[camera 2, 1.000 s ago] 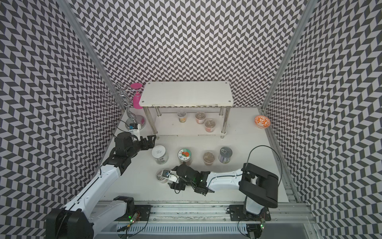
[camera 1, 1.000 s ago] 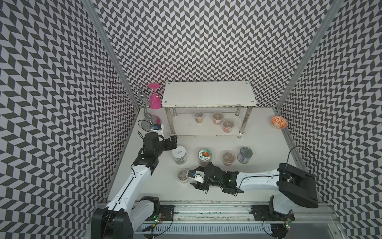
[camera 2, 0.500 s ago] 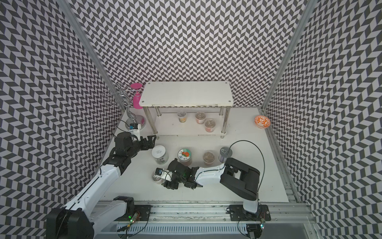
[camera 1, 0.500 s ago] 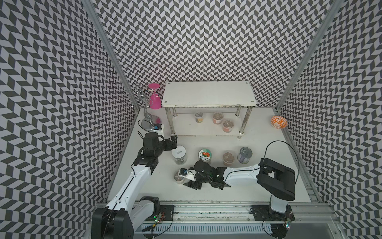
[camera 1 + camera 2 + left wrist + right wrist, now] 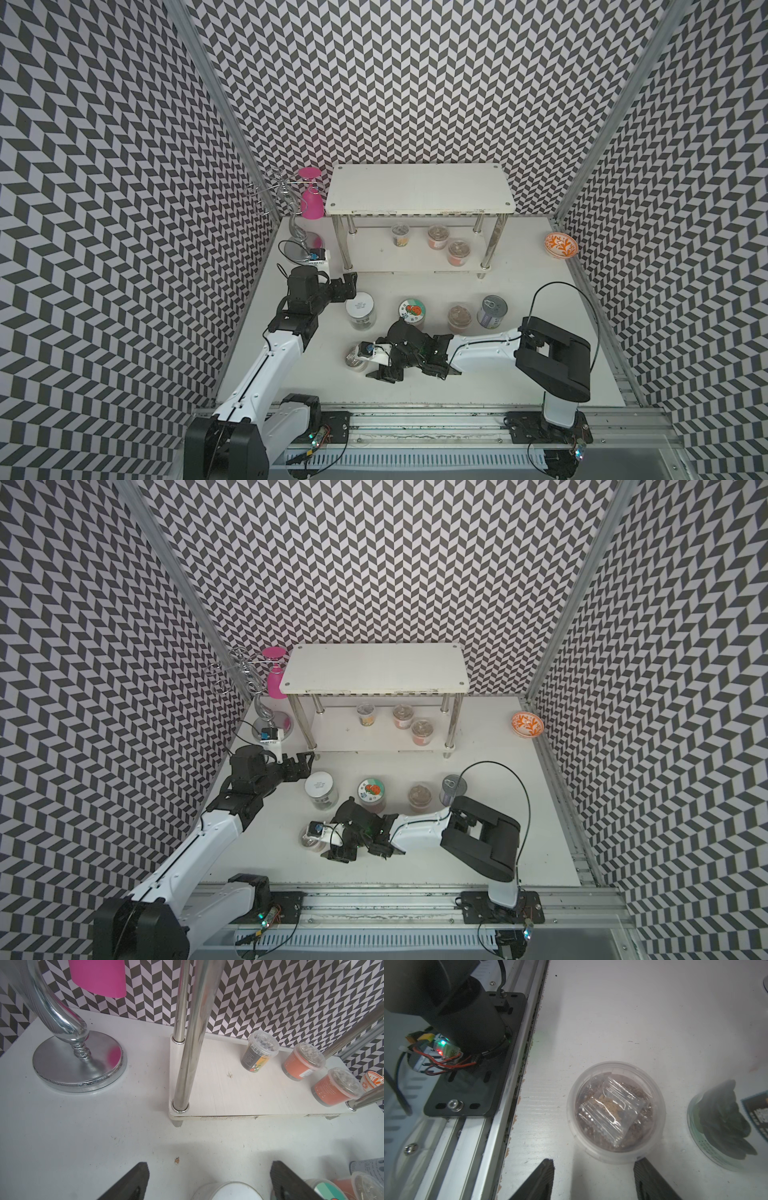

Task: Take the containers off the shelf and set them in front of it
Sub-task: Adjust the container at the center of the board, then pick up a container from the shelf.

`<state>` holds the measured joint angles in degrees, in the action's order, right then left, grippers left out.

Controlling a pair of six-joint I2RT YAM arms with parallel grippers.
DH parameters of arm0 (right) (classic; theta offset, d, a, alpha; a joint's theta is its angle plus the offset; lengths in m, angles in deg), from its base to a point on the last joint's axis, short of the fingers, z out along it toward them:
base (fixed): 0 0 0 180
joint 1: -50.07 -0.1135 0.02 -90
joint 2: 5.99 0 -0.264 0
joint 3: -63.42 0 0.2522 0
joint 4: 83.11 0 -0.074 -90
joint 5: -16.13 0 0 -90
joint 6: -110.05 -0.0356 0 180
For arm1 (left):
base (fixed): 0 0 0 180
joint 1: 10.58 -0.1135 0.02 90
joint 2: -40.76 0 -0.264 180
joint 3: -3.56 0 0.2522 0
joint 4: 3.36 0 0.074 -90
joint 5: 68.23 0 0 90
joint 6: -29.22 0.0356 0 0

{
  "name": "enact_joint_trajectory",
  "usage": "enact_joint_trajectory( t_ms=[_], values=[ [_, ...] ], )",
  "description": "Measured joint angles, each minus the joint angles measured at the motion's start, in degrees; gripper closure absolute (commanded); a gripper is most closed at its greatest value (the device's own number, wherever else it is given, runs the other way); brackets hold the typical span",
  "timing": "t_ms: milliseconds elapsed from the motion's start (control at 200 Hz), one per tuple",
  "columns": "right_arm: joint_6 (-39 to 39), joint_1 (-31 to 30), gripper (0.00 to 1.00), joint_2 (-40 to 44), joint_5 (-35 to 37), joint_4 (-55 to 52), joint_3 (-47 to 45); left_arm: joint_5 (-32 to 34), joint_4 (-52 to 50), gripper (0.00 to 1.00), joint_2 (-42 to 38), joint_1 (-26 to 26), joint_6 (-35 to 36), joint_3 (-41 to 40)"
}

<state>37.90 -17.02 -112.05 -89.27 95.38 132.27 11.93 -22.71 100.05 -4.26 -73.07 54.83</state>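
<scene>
The left hand (image 5: pixel 348 286), fingers wide apart, is before the white two-tier shelf (image 5: pixel 419 191), at its left legs, just beside a tall clear white-lidded jar (image 5: pixel 360 309). Farther in front of the shelf, a short clear plastic cup (image 5: pixel 615 1113) stands on the white bench (image 5: pixel 324 390), just ahead of the right hand (image 5: pixel 593 1177), whose fingers are apart and hold nothing. Three small labelled cups (image 5: pixel 438 237) stand on the shelf's lower tier.

The shelf (image 5: pixel 228 1088) has matt white boards, faintly grained and scuffed, on mirror-bright chrome legs (image 5: pixel 193 1032). The wire stand (image 5: pixel 79 1064) is polished metal. The goblet (image 5: pixel 97 976) is smooth pink plastic. The cups (image 5: pixel 259 1053) are clear plastic with printed labels. The surface (image 5: pixel 612 1012) is matt white, speckled, and chipped at its edge. The left tool (image 5: pixel 208 1164) has matt black ribbed fingers (image 5: pixel 135 1180).
</scene>
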Motion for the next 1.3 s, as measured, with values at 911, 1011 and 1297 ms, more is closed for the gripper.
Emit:
enact_joint_trajectory(
  t_ms=[911,1011,1297],
  values=[
    [-32.59,23.43,0.00,-1.49,21.77,4.31,15.76,-2.86,0.39,0.01,0.26,0.00,0.76,0.00],
    [-33.20,24.63,0.00,-6.23,23.89,4.46,18.25,-3.39,0.42,0.01,0.17,0.00,0.76,0.00],
    [-32.33,26.38,0.00,-17.20,27.82,4.52,30.21,-5.18,0.46,0.01,-0.22,0.00,0.76,0.00]
  ],
)
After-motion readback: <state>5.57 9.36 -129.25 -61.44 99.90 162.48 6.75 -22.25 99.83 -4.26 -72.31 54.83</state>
